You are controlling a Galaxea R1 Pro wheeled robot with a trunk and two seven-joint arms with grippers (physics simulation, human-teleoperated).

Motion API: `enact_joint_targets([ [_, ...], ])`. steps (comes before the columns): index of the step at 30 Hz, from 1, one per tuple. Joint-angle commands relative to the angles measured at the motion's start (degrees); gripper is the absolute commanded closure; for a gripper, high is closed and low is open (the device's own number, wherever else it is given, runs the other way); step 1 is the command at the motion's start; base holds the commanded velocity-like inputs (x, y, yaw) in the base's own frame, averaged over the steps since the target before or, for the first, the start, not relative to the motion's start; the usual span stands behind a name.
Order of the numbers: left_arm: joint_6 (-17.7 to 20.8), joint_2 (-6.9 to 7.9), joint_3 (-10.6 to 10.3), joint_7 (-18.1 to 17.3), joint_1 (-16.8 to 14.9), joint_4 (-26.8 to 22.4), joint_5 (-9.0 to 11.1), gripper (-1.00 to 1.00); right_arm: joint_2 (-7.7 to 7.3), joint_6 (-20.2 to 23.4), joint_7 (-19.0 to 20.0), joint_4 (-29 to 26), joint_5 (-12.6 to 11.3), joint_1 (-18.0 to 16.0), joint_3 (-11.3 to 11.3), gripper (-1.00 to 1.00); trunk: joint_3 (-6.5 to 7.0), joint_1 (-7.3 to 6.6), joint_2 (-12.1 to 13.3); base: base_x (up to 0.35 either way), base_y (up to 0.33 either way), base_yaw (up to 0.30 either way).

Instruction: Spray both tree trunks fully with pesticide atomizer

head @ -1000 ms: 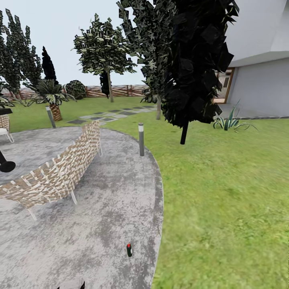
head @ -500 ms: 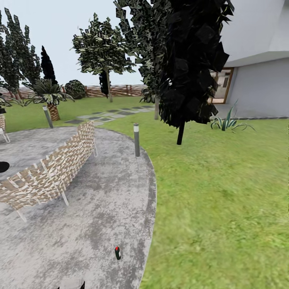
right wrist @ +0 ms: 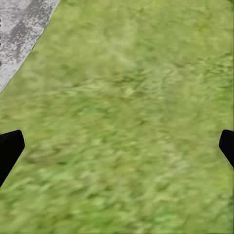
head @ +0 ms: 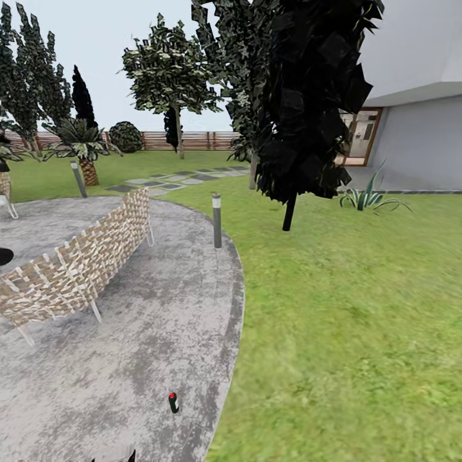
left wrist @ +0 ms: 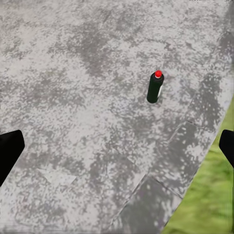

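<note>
The pesticide atomizer (head: 173, 402) stands upright on the grey concrete floor (head: 115, 366), close to its curved edge by the lawn. The left wrist view shows its dark body and red cap (left wrist: 155, 87) ahead of my left gripper (left wrist: 117, 151), which is open and empty well short of it. My right gripper (right wrist: 117, 151) hangs open over grass. One tall tree has its tan trunk (head: 179, 133) far back near the fence. A second trunk (head: 253, 172) stands partly behind a black cone-shaped tree (head: 308, 96).
A curved wicker bench (head: 83, 260) crosses the paving on the left. A bollard light (head: 217, 220) stands at the paving's edge, another (head: 79, 179) further back. Stepping slabs (head: 170, 181) lead over the lawn toward the fence (head: 199, 140). A house (head: 417, 135) is on the right.
The whole head view has shifted as the robot moves, so the atomizer now sits further left in the picture. Nothing in the scene has itself moved.
</note>
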Motion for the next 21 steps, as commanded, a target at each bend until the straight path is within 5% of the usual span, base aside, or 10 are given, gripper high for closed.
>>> enact_joint_targets([
  [1,0.0,0.02,0.0,0.0,0.0,0.0,0.0,-1.0,0.0,0.0,0.0,0.0,0.0,0.0,0.0,-1.0,0.0,0.0,0.0,0.076,-0.169,0.264],
  [13,0.8,0.08,-0.4,-0.1,-2.0,-1.3,-0.8,-1.0,0.22,0.1,-0.1,-2.6,-0.1,-0.1,0.0,-1.0,0.0,0.0,0.0,0.009,-0.019,0.056],
  [15,1.1,0.39,-0.4,-0.1,-5.2,-1.7,-1.2,-1.0,0.29,0.2,-0.1,-5.5,-0.1,-0.5,0.0,-1.0,0.0,0.0,0.0,0.0,-0.001,0.002],
  [16,2.1,0.58,-0.4,-0.1,-10.1,-1.6,-1.8,-1.0,0.67,0.6,-0.2,-10.0,-0.1,-1.6,0.0,-1.0,0.0,0.0,0.0,0.0,0.0,0.0],
  [19,8.1,0.4,-0.5,-0.2,-16.8,-1.3,-3.8,-1.0,2.18,3.9,-0.9,-17.3,0.0,-5.2,0.0,-1.0,0.0,0.0,0.0,0.0,0.0,0.0],
  [21,10.4,0.32,-0.8,-0.4,-18.2,-1.3,-5.3,-1.0,2.79,6.8,-1.8,-19.7,0.0,-6.6,0.0,-1.0,0.0,0.0,0.0,0.0,0.0,0.0],
])
